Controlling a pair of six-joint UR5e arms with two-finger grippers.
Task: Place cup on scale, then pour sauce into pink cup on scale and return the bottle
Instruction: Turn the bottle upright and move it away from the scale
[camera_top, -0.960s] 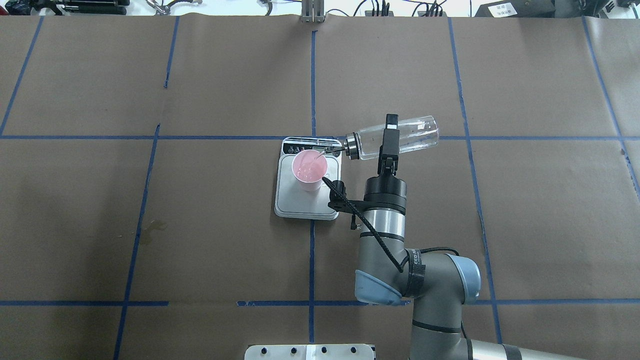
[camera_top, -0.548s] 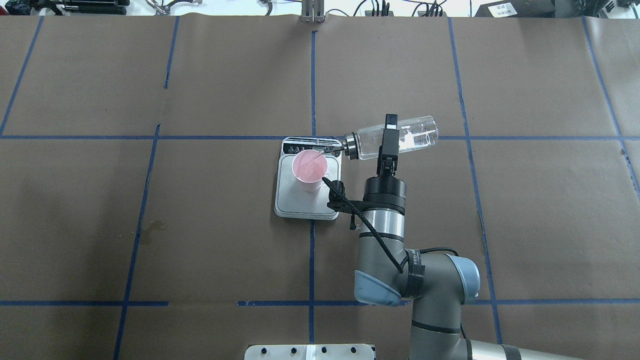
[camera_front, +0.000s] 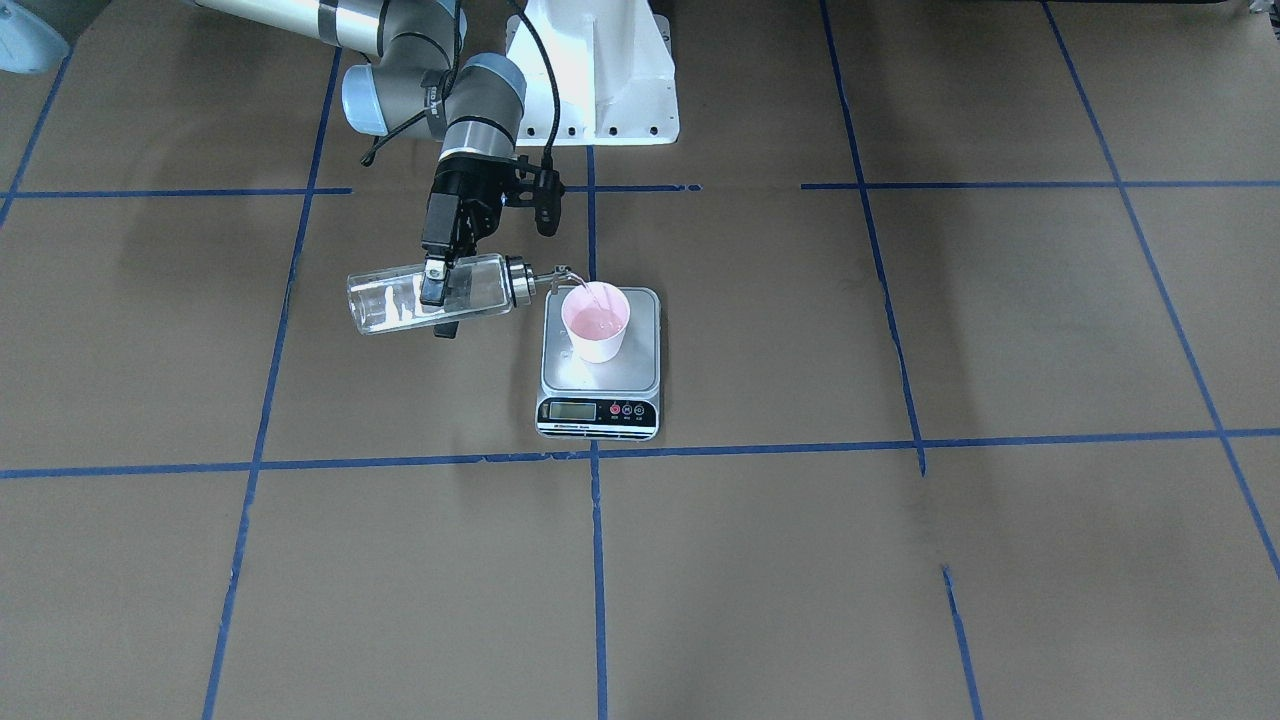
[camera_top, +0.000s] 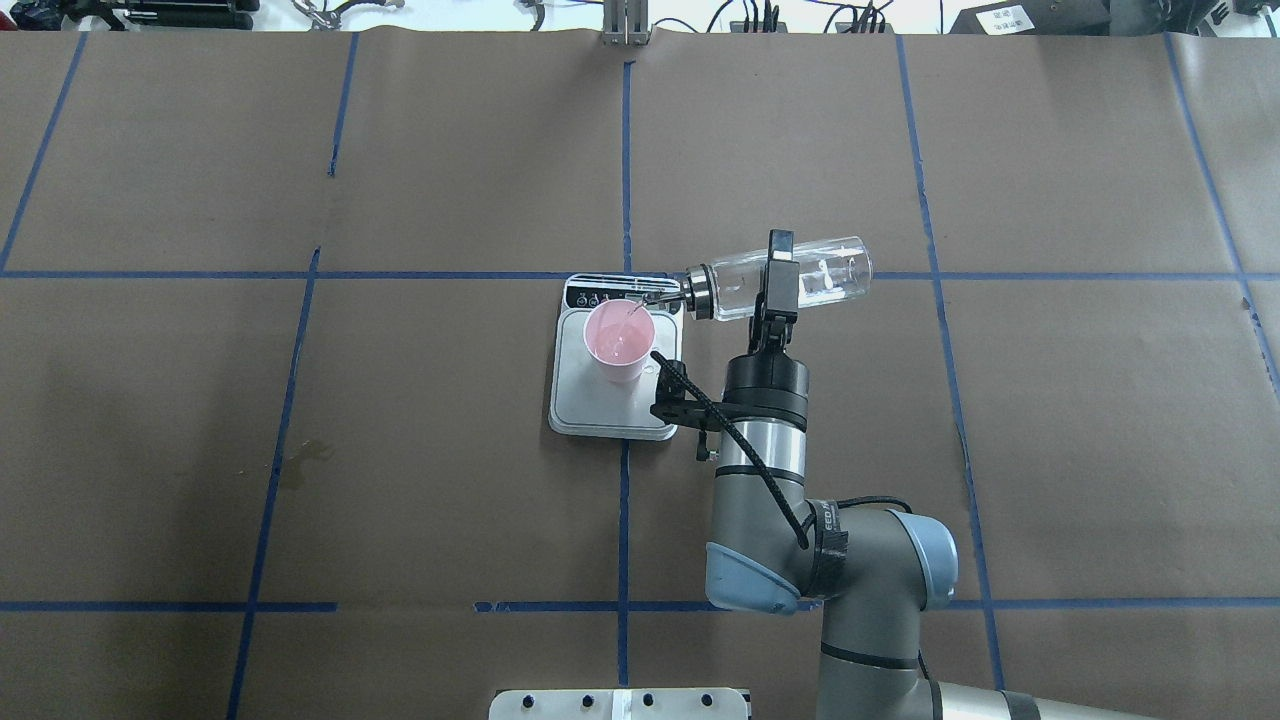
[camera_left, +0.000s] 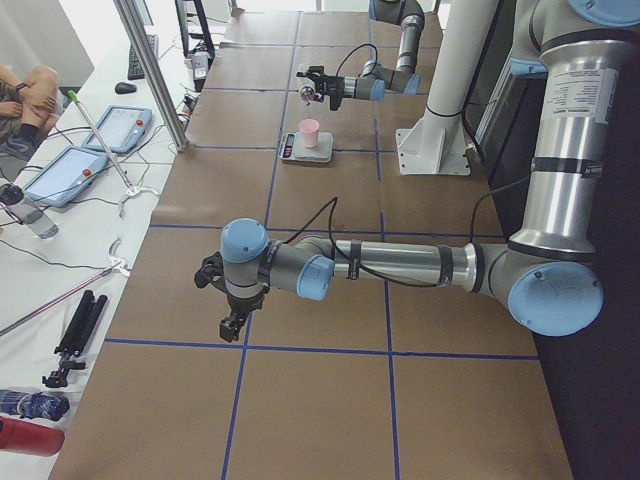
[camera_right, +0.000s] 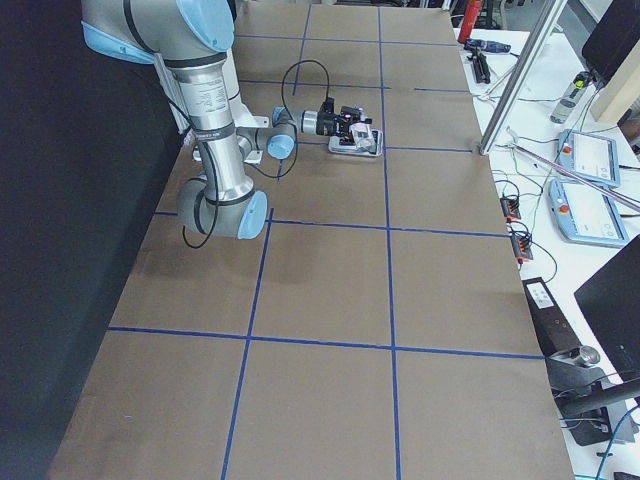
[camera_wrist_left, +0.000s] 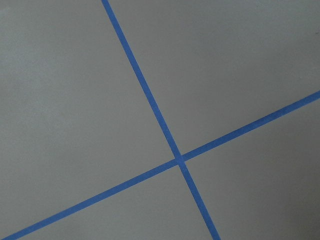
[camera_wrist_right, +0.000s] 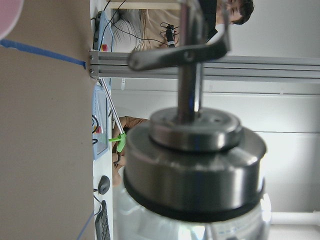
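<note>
- We are clamping the bottle (camera_top: 832, 278) in our right gripper (camera_top: 777, 272), centre frame, lying sideways, spout reaching left over the cup (camera_top: 624, 371).
- The cup is sitting on the scale (camera_top: 610, 412).

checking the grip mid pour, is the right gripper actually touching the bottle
Touching. The overhead view shows the right gripper with a finger on each side of the bottle, which hangs tilted in the air, held by nothing else.

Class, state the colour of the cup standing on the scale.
The cup is pink, clearest in the front-facing view.
</note>
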